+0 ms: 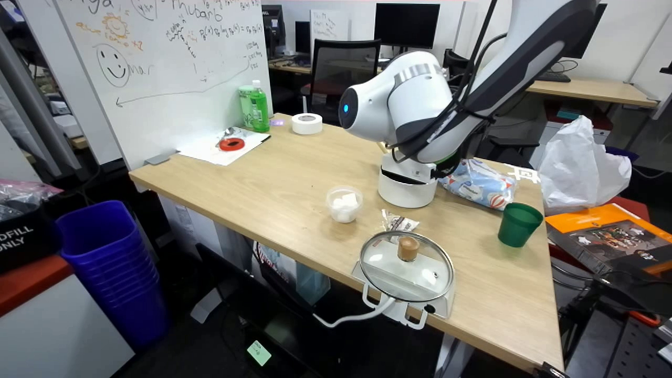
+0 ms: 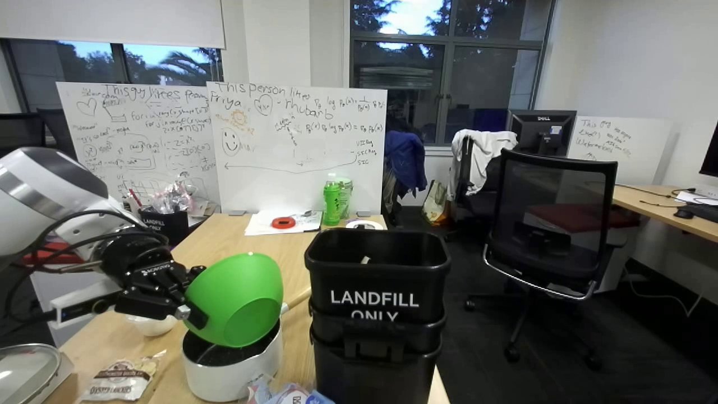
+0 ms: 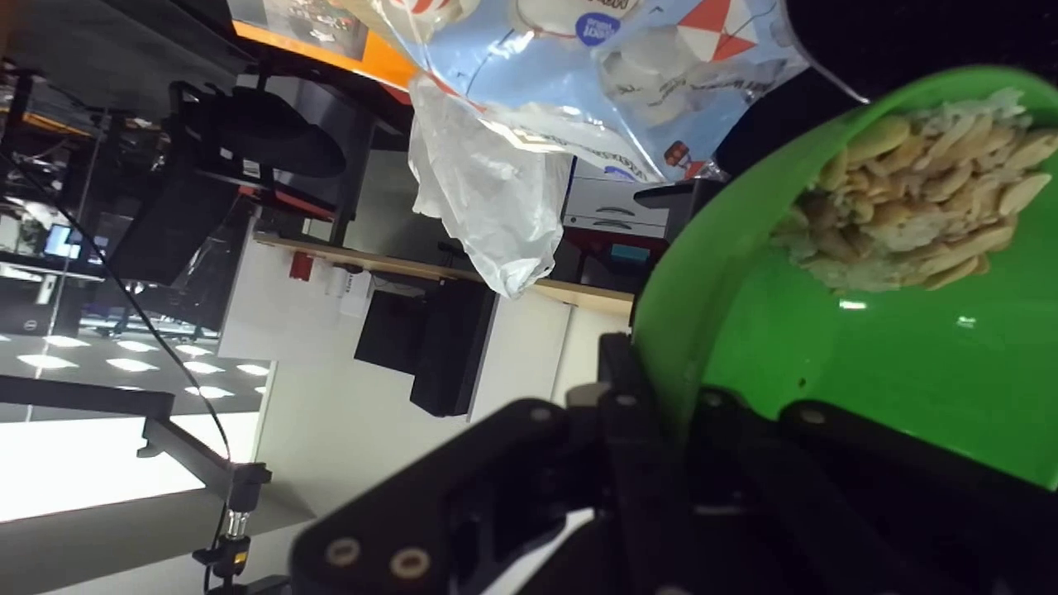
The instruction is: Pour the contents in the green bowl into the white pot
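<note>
You have the pincer point(image 3: 668, 405) clamped on the wall of the green bowl point(image 2: 238, 300), food bits point(image 3: 926, 198) inside, bowl tilted ahead of the pincer and over the pot point(image 2: 223, 379) on the counter point(image 1: 252, 178).

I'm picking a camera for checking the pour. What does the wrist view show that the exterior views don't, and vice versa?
Only the wrist view: pale nut-like pieces inside the green bowl.
Only the exterior views: the glass lid and cracker packet, with the white pot clearly recognizable.
Shared: the green bowl, the gripper holding its rim, and the blue bag.
</note>
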`<state>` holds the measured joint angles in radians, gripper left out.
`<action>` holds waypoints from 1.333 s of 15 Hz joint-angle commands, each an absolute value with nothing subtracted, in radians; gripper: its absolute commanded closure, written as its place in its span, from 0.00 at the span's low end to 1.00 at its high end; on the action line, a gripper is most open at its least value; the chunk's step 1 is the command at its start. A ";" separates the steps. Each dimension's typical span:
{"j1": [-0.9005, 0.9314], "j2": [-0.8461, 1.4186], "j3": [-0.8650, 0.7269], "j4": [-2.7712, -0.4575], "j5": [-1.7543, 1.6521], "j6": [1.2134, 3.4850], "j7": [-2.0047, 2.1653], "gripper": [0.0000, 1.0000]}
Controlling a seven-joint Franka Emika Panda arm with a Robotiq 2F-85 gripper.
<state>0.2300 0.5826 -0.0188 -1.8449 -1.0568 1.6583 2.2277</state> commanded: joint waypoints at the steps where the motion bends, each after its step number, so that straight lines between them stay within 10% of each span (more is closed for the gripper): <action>1: 0.230 0.611 -0.005 -1.823 -1.098 1.595 2.230 0.99; 20: 0.228 0.629 0.021 -1.814 -1.206 1.501 2.203 0.99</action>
